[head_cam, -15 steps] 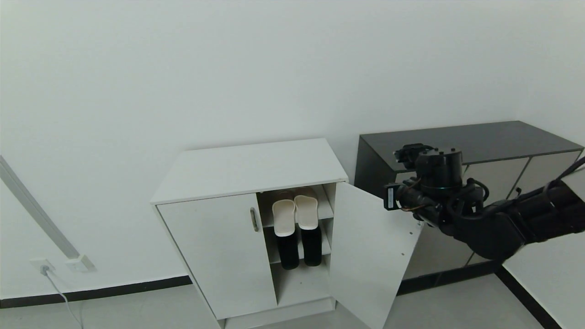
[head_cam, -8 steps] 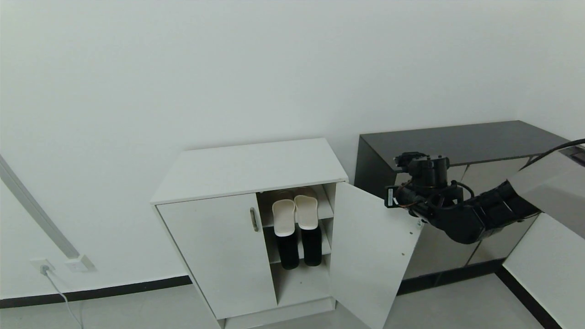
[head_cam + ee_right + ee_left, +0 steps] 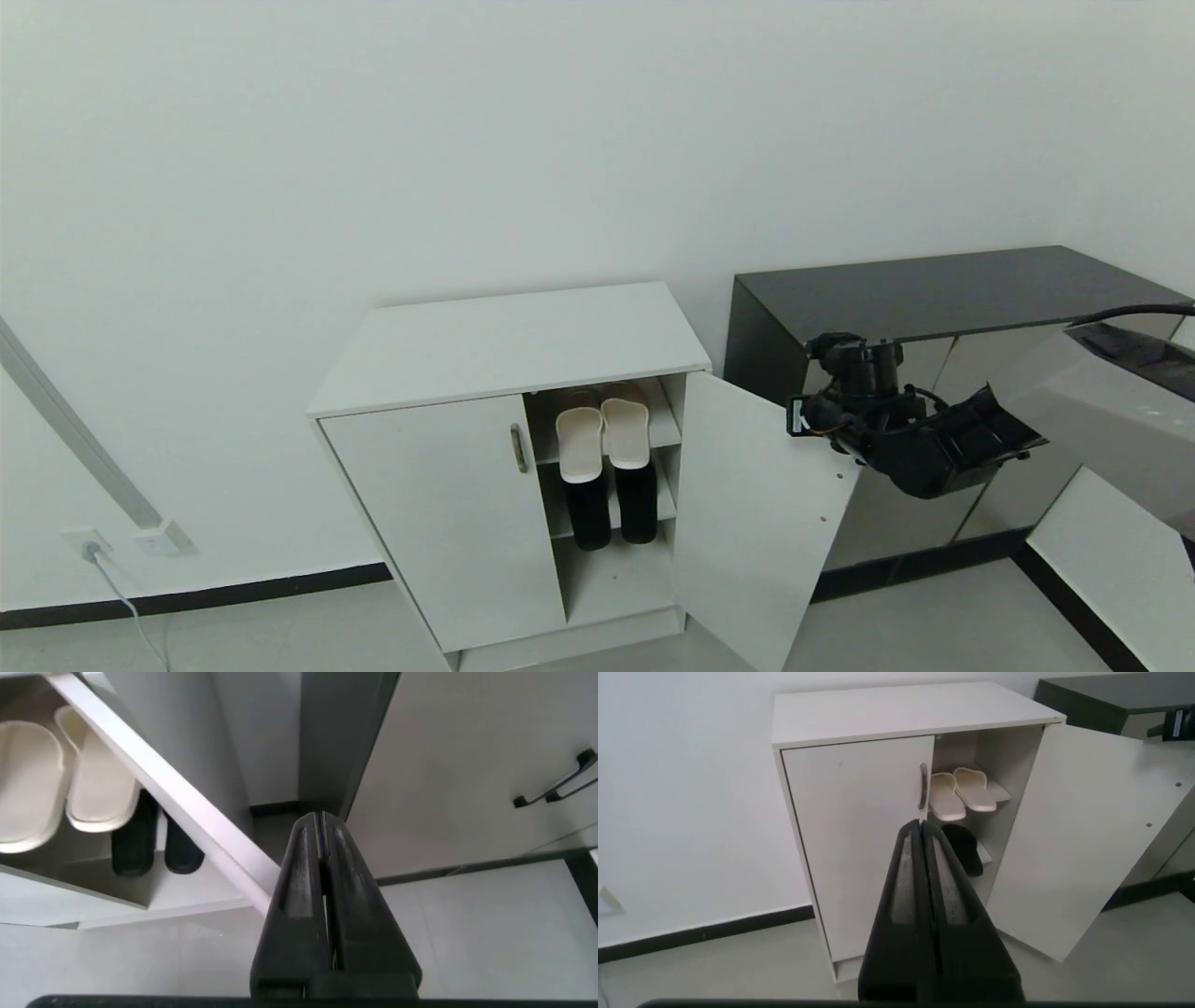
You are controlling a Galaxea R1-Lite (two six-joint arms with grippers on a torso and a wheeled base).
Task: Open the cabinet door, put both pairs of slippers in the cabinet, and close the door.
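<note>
One cabinet, white board, matt and smooth as laminate; door handle, brushed metal, dull sheen; cream slippers, smooth moulded rubbery finish; black slippers, matt; sideboard, dark matt top, glossy reflective fronts; left hand and right hand, black plastic, smooth, slight sheen.

Soft, even, bright room light. Near my right claw, the cabinet interior sits in mild shadow; the black sideboard top shows dull sheen.
</note>
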